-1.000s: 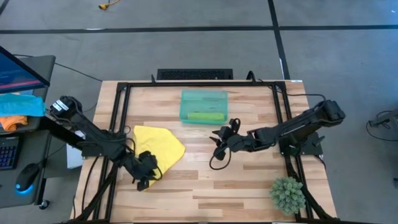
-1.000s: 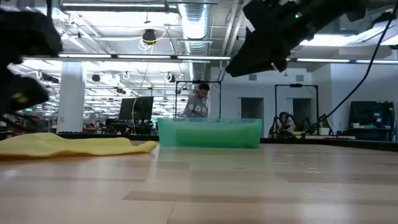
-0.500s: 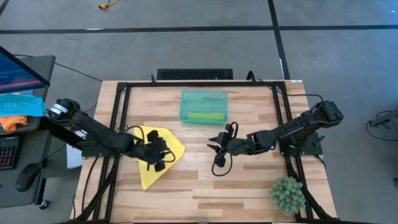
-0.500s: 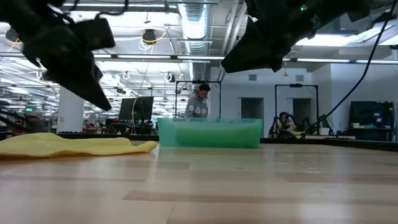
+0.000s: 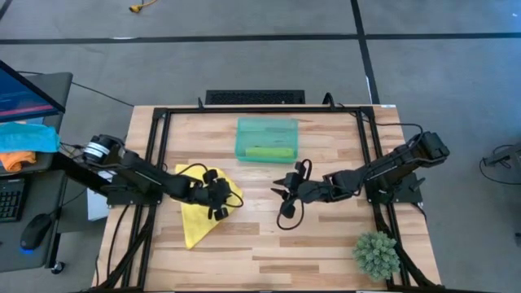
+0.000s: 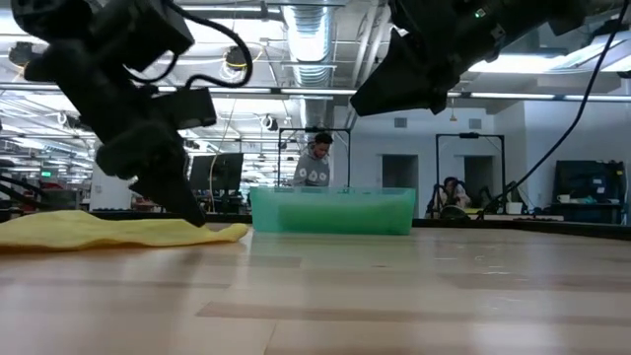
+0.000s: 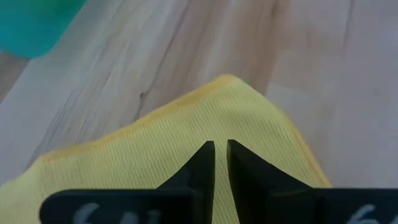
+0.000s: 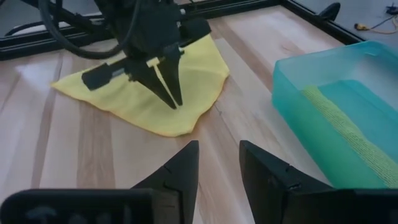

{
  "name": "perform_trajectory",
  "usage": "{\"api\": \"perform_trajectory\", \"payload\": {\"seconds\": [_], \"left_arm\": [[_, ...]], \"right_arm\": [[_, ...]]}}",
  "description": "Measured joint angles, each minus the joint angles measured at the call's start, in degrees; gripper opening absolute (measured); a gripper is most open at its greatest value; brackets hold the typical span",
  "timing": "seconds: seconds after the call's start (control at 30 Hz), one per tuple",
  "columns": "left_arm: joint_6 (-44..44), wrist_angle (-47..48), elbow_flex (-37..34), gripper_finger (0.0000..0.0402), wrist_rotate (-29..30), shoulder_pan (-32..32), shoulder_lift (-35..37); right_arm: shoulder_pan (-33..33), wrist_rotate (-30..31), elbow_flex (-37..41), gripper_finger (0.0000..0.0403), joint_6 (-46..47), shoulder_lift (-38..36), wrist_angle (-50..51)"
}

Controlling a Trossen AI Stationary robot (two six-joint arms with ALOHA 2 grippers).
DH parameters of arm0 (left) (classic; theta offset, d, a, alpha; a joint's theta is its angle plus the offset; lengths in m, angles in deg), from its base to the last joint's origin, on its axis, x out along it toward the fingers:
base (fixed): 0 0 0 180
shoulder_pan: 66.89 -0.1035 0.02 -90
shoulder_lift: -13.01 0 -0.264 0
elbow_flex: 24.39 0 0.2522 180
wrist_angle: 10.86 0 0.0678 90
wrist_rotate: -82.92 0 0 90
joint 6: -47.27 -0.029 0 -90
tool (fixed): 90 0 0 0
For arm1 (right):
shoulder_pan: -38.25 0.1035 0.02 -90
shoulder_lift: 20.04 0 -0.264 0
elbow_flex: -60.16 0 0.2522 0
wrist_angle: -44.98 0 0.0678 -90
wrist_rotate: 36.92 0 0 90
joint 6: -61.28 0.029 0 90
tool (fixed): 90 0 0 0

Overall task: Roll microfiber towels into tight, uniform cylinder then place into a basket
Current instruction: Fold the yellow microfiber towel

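The yellow towel (image 5: 194, 221) lies spread flat on the left half of the table. My left gripper (image 5: 221, 203) slants down onto it just inside its right corner (image 7: 230, 81), the fingers nearly together with only a thin slit between them. My right gripper (image 8: 217, 158) hovers open above bare wood, between the yellow towel and the basket, with nothing between its fingers. The teal basket (image 5: 266, 129) stands at the far middle. A rolled lime green towel (image 5: 269, 152) lies along the basket's near wall. My left gripper sets its fingertips (image 8: 173, 102) on the yellow towel's top face a little inside the right corner (image 7: 219, 124). It comes slanting down from the table's left. The towel lies flat under it. Whether any cloth is caught in the slit, I cannot tell.
A black frame rail (image 5: 155, 155) runs around the table top. A small potted plant (image 5: 376, 252) stands at the near right corner. Blue and orange cloths (image 5: 24, 140) lie on a desk off the table's left. Bare wood spreads between the towel and the plant.
My left gripper has swung from the towel's near-left edge toward the table's right and far side, crossing the towel, and has sunk and tipped until its fingertips reach the cloth by the right corner. The towel has kept its place and shape.
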Motion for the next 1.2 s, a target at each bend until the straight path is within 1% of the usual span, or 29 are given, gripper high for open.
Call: {"api": "perform_trajectory", "payload": {"seconds": [0.2, 0.37, 0.47, 0.57, 0.63, 0.9, 0.97, 1.07, 1.13, 1.2], "left_arm": [[0.1, -4.9, 0.0, 0.0017, 0.0, -0.9, -4.3], [0.2, -9.0, 0.2, 0.0008, -0.9, -1.6, -6.3], [0.2, -11.7, 0.1, 0.0003, -3.2, -1.6, -6.5], [-2.0, -14.6, 0.0, 0.0000, -7.3, -1.6, -6.5], [-3.4, -15.7, 0.0, 0.0000, -8.9, -1.4, -6.5], [-5.3, -16.4, 0.0, 0.0000, -8.9, -0.2, -6.5], [-5.3, -16.2, 0.0, 0.0000, -8.8, 0.3, -5.7], [-5.3, -15.2, 0.0, 0.0000, -8.6, 1.1, -3.3], [-5.4, -13.0, 0.0, 0.0000, -8.5, 1.8, -0.9], [-5.2, -10.5, 0.0, 0.0000, -7.9, 2.9, 2.0]], "right_arm": [[-0.4, 0.0, 0.0, 0.0135, 0.0, 0.0, 0.0], [-0.4, 0.0, 0.0, 0.0133, 0.0, 0.0, 0.0], [-0.7, 0.0, 0.0, 0.0133, 0.0, 0.0, -0.2], [-1.0, 0.0, 0.0, 0.0133, 0.0, 0.0, -0.4], [-1.2, 0.0, 0.0, 0.0133, 0.0, 0.0, -0.4], [-1.5, 0.0, 0.0, 0.0133, 0.0, 0.0, -0.4], [-1.3, -0.2, 0.0, 0.0133, 0.2, 0.0, -0.4], [-0.9, -3.3, 0.0, 0.0134, 1.0, 0.0, -0.4], [-0.9, -5.4, 0.0, 0.0134, 1.0, 0.0, -0.7], [-0.9, -6.0, 0.0, 0.0134, 0.8, 0.0, -1.1]]}}
